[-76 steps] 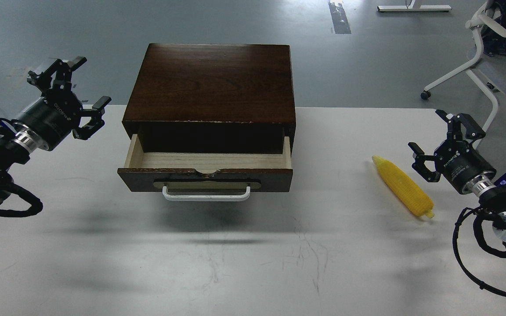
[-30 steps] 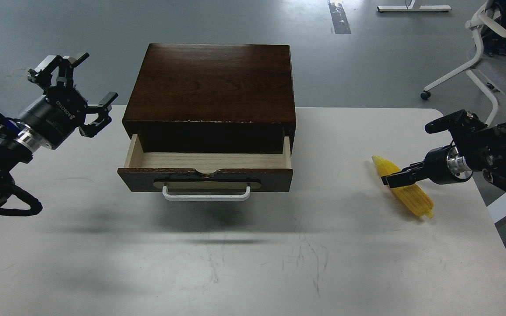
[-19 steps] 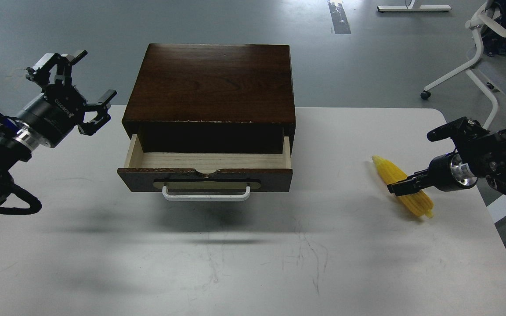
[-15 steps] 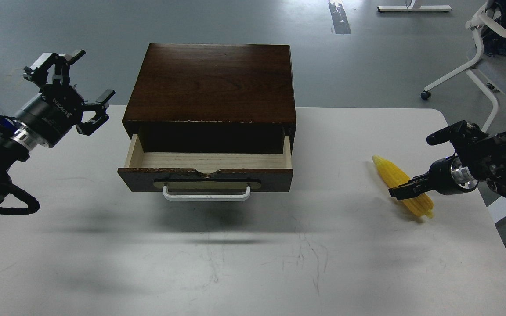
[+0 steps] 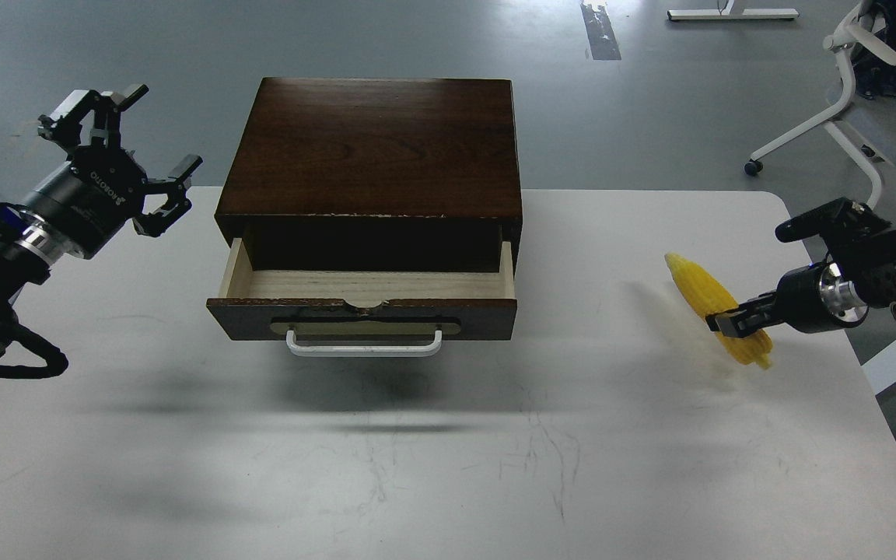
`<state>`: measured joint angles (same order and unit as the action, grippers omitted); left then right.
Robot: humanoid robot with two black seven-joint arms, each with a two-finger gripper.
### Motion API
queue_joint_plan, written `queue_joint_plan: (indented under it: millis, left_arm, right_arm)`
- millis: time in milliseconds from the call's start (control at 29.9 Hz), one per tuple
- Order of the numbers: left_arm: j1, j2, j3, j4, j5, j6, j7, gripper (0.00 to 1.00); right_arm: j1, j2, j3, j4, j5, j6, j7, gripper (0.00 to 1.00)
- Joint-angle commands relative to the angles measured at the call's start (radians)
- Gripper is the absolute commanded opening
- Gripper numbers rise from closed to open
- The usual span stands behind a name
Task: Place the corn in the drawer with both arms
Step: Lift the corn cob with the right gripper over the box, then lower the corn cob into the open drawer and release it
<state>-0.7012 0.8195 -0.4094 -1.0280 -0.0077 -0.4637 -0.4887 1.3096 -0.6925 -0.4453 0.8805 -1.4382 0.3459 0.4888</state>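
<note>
the corn is tilting at the table's right side, seemingly lifted, with the right gripper clamping its lower half. the drawer is standing open, and the left gripper is hovering spread wide beside the box.

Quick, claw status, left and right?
Left claw: open, holding nothing, beside the box.
Right claw: closed on the corn, which looks lifted off the table.
</note>
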Motion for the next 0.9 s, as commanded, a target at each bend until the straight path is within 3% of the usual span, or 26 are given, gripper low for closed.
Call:
queue_joint_plan:
  millis: [0, 67, 167, 501, 868]
  left_arm:
    - [0.0, -0.002, -0.003, 0.0, 0.0, 0.002, 0.0, 0.99]
    - [0.0, -0.003, -0.005, 0.0, 0.0, 0.002, 0.0, 0.99]
    - [0.0, -0.003, -0.005, 0.002, 0.0, 0.002, 0.0, 0.99]
    - [0.0, -0.005, -0.006, 0.002, 0.0, 0.005, 0.0, 0.99]
    - [0.0, -0.006, -0.006, 0.002, 0.0, 0.005, 0.0, 0.99]
  right_arm:
    - [0.187, -0.021, 0.002, 0.06, 0.01, 0.007, 0.0, 0.0]
    - [0.29, -0.004, 0.002, 0.067, 0.013, 0.011, 0.0, 0.0]
    - [0.423, 0.111, -0.004, 0.061, 0.019, 0.03, 0.0, 0.0]
    - [0.531, 0.503, -0.01, 0.041, 0.065, 0.05, 0.0, 0.0]
    - [0.533, 0.631, -0.042, 0.118, 0.062, 0.048, 0.0, 0.0]
